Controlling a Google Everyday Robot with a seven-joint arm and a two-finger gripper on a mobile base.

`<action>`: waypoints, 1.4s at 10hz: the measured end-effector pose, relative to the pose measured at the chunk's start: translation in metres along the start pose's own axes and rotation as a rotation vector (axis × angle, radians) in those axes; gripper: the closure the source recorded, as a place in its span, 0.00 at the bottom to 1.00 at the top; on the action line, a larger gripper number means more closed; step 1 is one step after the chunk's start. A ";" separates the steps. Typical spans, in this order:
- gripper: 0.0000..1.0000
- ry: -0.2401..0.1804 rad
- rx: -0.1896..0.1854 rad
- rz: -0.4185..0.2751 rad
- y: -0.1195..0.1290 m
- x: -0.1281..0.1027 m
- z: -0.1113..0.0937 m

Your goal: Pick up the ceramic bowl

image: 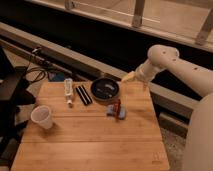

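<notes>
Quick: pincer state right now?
Pincer: open; it hangs at the far edge of the table, just right of the ceramic bowl.

Clutter lying on a wooden table (90, 145), mostly left of the gripper (129, 77).
The gripper is hanging at the table's far edge; a red and blue item (118, 110) is lying near it, toward the camera; a black bar (83, 94) and white tube (69, 92) are lying further left; a cup (42, 117) is standing farthest off, by the left edge; cables (37, 75) are trailing beyond.
</notes>
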 end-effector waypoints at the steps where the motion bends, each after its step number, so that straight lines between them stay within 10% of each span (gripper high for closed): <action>1: 0.20 -0.007 0.011 0.002 0.009 0.002 0.001; 14: 0.20 0.019 0.056 -0.058 0.030 -0.018 0.034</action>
